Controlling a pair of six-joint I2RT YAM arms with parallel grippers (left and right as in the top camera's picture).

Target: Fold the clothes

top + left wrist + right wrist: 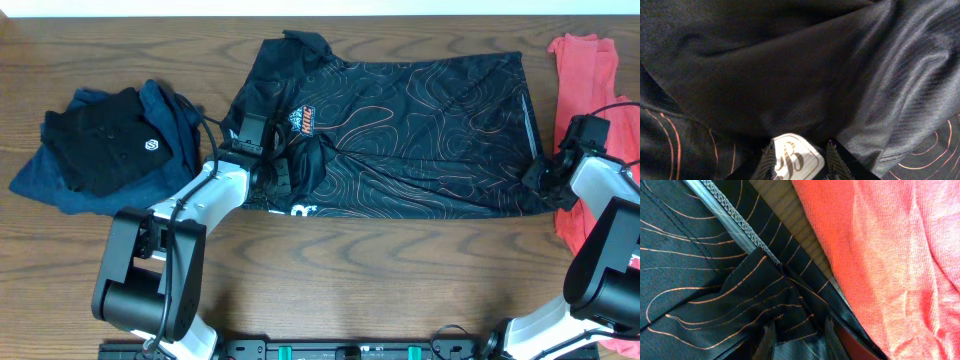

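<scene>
The black jersey [420, 130] lies spread across the middle of the counter [400, 270], its orange contour lines showing and its collar end toward the left. A small orange chest logo shows just beside the left arm.

The left claw [277, 182] sits on the jersey's left part, where the cloth is gathered into a dark lump. From the left wrist camera, that claw [799, 160] is closed to a narrow gap, with a white patch [790, 157] bearing a curly mark lying between its fingers [767, 160]. Smooth black cloth rises in folds right in front of it. It does not have a pinch of the jersey.

The right claw [540, 178] is at the jersey's right edge, low on the hem side. In its own camera, the right claw [797, 340] is also narrowed down, with puckered black cloth drawn in between its tips, as it closes on the jersey there. A grey stitched hem [730, 220] runs slantwise above it, with a strip of bare wood just past it.

A red shirt [590, 80] lies at the far right, just beside the jersey's edge. A dark pile [100, 150] of navy and black shirts sits well off to the left.
</scene>
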